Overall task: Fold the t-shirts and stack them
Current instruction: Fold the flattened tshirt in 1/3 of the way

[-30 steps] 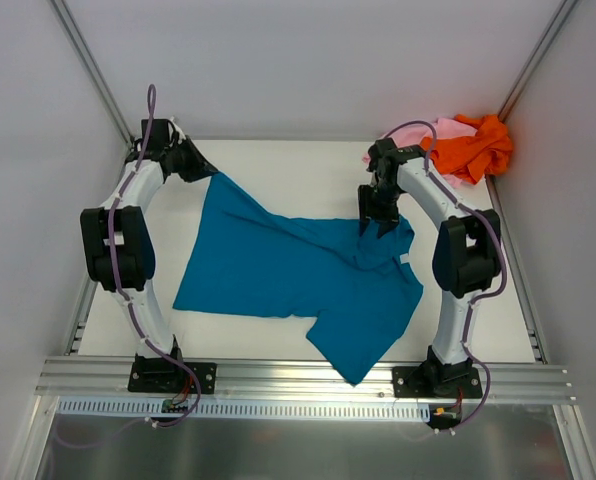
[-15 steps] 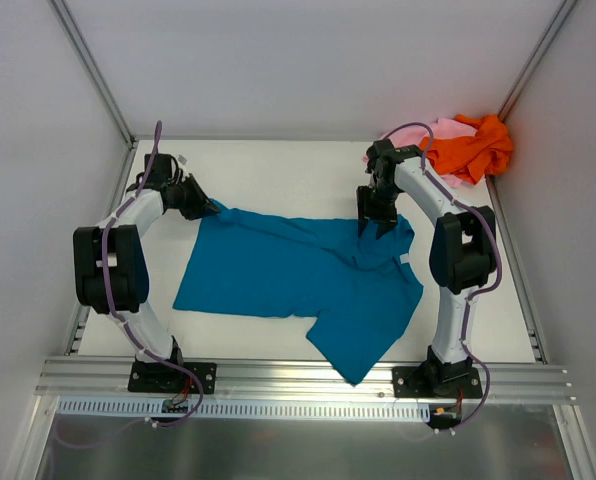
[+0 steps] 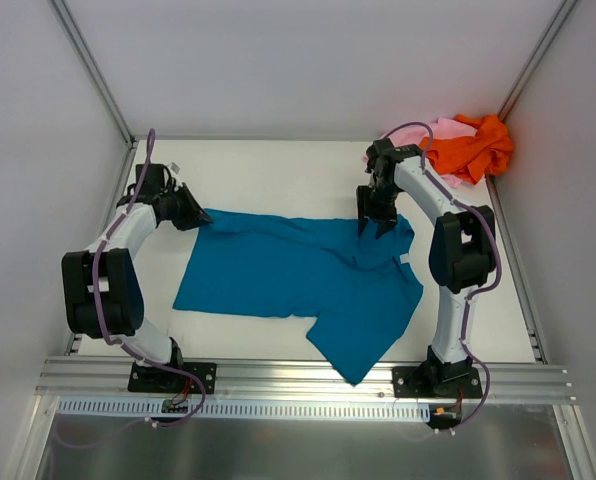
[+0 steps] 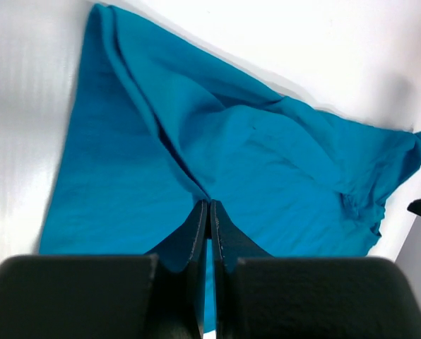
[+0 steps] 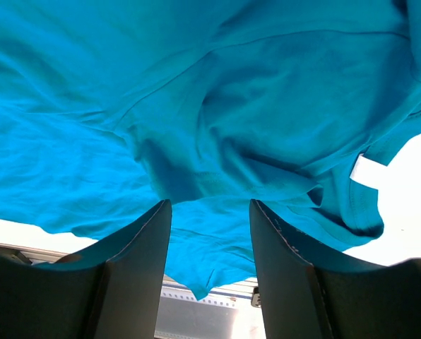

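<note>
A teal-blue t-shirt (image 3: pixel 298 270) lies spread and creased across the middle of the table. My left gripper (image 3: pixel 196 215) is low at the shirt's far left corner, shut on a pinched ridge of the cloth (image 4: pixel 209 205). In the left wrist view the shirt (image 4: pixel 267 155) stretches away from the jaws. My right gripper (image 3: pixel 376 228) hovers over the shirt's far right part, near the neck. Its jaws (image 5: pixel 210 205) stand open with nothing between them, and the teal cloth (image 5: pixel 196 85) and its white tag (image 5: pixel 369 171) lie beneath. The orange t-shirt (image 3: pixel 473 145) and the pink t-shirt (image 3: pixel 440 130) lie bunched in the far right corner.
White walls close the table (image 3: pixel 278 165) at the back and on both sides. A metal rail (image 3: pixel 298 375) with both arm bases runs along the near edge. Bare white tabletop shows behind the teal shirt and along its left side.
My left gripper has moved towards the near side, drawing the shirt's far left corner down. The right arm has not moved.
</note>
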You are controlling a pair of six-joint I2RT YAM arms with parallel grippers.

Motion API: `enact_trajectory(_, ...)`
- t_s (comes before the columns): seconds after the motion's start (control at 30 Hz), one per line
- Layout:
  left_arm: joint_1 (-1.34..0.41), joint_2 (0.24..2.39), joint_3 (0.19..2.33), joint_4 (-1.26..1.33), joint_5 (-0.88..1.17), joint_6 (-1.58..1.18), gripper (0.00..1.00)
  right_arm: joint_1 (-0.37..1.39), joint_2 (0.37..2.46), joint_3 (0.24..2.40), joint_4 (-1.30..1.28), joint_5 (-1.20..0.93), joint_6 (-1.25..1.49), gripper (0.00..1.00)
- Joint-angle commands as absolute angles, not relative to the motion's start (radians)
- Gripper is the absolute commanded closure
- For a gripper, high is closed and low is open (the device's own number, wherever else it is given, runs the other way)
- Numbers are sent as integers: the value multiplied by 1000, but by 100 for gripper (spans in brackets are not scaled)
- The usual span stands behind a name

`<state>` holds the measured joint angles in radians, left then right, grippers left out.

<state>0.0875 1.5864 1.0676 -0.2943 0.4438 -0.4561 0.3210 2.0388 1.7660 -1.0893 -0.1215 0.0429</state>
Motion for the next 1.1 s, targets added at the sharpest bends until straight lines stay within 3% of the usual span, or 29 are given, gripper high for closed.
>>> enact_trajectory(0.0,115,1525,1054,-318,417,-417,100,314,2033,1807,-1127,-141,35,48)
enact_trajectory(0.33,149,1463,957,-324,391,-393,100,314,2029,1804,-1132,-147,23,47)
enact_trajectory(0.37,147,1463,951,-321,393,-393,96,314,2028,1804,-1132,-146,23,47)
enact_trajectory(0.4,147,1469,940,-322,396,-391,64,314,2028,1805,-1132,-147,23,47)
enact_trajectory(0.47,149,1476,933,-328,393,-388,26,316,2026,1807,-1132,-149,23,47)
enact_trajectory(0.5,147,1474,922,-327,391,-388,2,316,2026,1807,-1132,-149,21,47)
enact_trajectory(1.07,147,1445,965,-325,387,-431,1,414,1994,1694,-1057,-227,72,51)
